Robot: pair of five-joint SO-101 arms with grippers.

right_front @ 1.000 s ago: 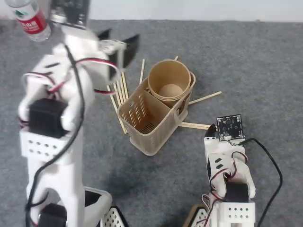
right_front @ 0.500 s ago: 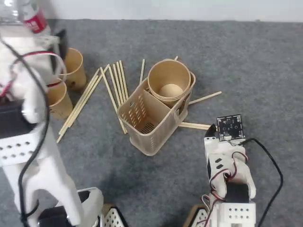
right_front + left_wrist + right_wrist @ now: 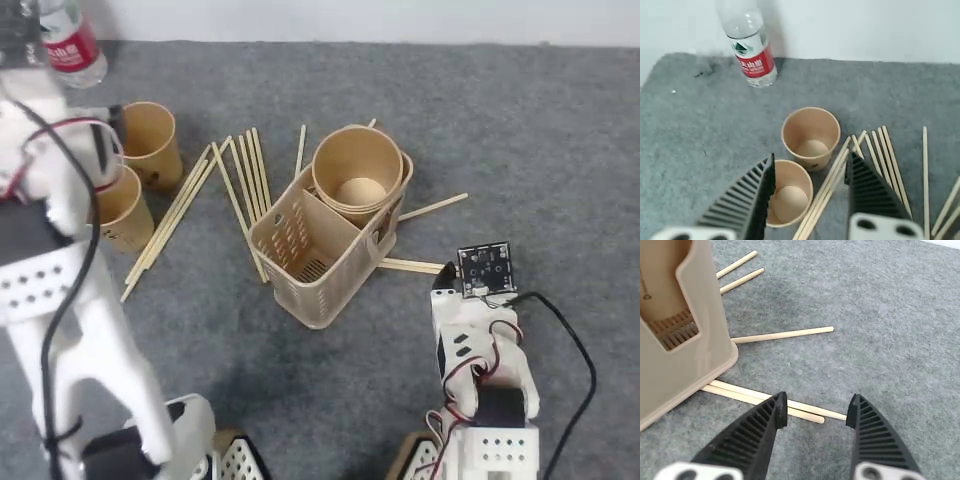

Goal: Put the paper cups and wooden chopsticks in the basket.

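Two loose paper cups stand on the grey mat, one (image 3: pixel 811 131) farther off and one (image 3: pixel 787 197) just inside one finger of my left gripper (image 3: pixel 812 159). That gripper hangs open above them. Several wooden chopsticks (image 3: pixel 190 205) fan out between the cups and the beige basket (image 3: pixel 310 270). Stacked paper cups (image 3: pixel 358 175) sit in the basket's far compartment. My right gripper (image 3: pixel 818 399) is open low over a pair of chopsticks (image 3: pixel 795 407) lying against the basket's (image 3: pixel 675 330) corner. A single chopstick (image 3: pixel 782 335) lies beyond them.
A plastic water bottle (image 3: pixel 750 42) stands at the mat's far left corner by the white wall. The left arm (image 3: pixel 60 250) rises along the left edge, and the right arm (image 3: pixel 480 340) sits at the front right. Bare mat stretches to the right of the basket.
The left arm swung away from the basket to the far left, uncovering the two loose cups and the chopstick fan. The right arm has stayed put.
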